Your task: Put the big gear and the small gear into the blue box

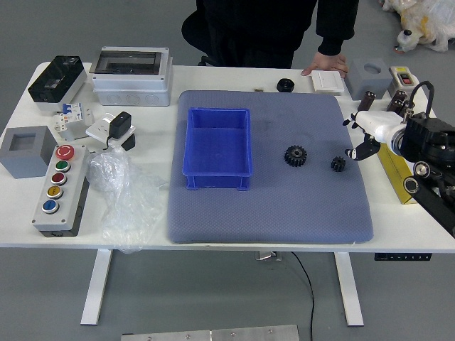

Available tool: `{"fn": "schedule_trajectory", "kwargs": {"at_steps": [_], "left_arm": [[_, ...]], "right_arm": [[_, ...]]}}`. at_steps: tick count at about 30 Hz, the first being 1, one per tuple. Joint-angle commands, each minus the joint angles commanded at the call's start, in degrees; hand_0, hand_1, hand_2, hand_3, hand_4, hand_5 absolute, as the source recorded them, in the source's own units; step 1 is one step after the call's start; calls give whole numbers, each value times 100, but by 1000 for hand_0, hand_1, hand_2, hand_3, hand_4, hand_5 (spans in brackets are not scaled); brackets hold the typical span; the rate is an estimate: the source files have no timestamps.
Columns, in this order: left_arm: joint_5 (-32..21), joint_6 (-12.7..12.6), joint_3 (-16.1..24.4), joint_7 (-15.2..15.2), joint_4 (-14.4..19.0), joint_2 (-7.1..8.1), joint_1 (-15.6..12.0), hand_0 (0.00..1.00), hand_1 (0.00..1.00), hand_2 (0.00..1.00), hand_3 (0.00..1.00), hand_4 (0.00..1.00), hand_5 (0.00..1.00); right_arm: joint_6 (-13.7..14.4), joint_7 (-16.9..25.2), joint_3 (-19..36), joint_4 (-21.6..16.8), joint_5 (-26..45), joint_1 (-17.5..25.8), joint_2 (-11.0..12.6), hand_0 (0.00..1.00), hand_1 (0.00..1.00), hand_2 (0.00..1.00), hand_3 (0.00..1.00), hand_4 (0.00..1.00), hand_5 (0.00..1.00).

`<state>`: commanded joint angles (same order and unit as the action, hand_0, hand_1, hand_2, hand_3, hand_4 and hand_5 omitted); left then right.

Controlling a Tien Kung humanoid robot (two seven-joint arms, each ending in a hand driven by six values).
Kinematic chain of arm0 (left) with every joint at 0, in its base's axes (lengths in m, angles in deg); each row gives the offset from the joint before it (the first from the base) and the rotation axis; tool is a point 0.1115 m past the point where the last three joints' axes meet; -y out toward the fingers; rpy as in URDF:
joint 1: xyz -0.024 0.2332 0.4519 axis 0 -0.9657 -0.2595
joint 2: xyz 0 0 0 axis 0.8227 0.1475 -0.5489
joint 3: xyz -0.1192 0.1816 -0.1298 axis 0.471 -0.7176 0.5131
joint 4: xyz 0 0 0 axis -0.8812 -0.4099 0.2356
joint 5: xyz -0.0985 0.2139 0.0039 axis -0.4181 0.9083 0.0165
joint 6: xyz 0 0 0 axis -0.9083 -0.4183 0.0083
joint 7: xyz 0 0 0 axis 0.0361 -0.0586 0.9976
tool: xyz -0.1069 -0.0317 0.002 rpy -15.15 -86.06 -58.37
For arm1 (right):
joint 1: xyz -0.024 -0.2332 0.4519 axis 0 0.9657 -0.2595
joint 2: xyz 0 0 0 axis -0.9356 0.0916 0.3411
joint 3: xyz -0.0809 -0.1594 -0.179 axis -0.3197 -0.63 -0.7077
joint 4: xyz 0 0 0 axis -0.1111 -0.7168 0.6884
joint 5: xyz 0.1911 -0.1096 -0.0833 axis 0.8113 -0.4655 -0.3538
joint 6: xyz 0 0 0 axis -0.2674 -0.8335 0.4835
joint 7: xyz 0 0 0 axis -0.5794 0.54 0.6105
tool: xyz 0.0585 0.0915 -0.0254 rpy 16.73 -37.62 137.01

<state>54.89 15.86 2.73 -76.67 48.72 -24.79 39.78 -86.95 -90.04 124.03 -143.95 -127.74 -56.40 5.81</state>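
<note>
1. Furthest down I see the grey floor (199, 291), its surface smooth and lightly mottled, running under everything around the blue box.
2. My white table (153, 128) carries the blue box; it has a flat top and pale legs.
3. Under the blue box lies a slate-blue mat (284, 206), finely textured, with rounded corners.
4. Beyond the blue box, at the table's far side, I have a person (263, 42) in dark clothing, one hand (329, 62) resting at the far edge.
5. The blue box (216, 180) itself is an open rectangular tray in what looks like plastic.
6. Left of the blue box sprawls crumpled, see-through plastic wrap (121, 185), and further left a grey button box (60, 188) with round coloured buttons.
7. To the right of the blue box I have my right robot hand (384, 129), white-backed with black fingers spread, grasping nothing.
8. The big gear (296, 155), black, round and toothed, lies on the mat right of the blue box.
9. The small gear (338, 164), also black and toothed, lies on the mat further right from the blue box.
</note>
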Motion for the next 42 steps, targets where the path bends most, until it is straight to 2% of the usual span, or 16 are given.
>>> {"fn": "schedule_trajectory", "kwargs": {"at_steps": [42], "left_arm": [[16,-2,-7,-5,4,-19,1,860,830,826,775,600,373]], "right_arm": [[415,459,-388,722,411,-34,-130,562,558,795,820,717,190]]}}
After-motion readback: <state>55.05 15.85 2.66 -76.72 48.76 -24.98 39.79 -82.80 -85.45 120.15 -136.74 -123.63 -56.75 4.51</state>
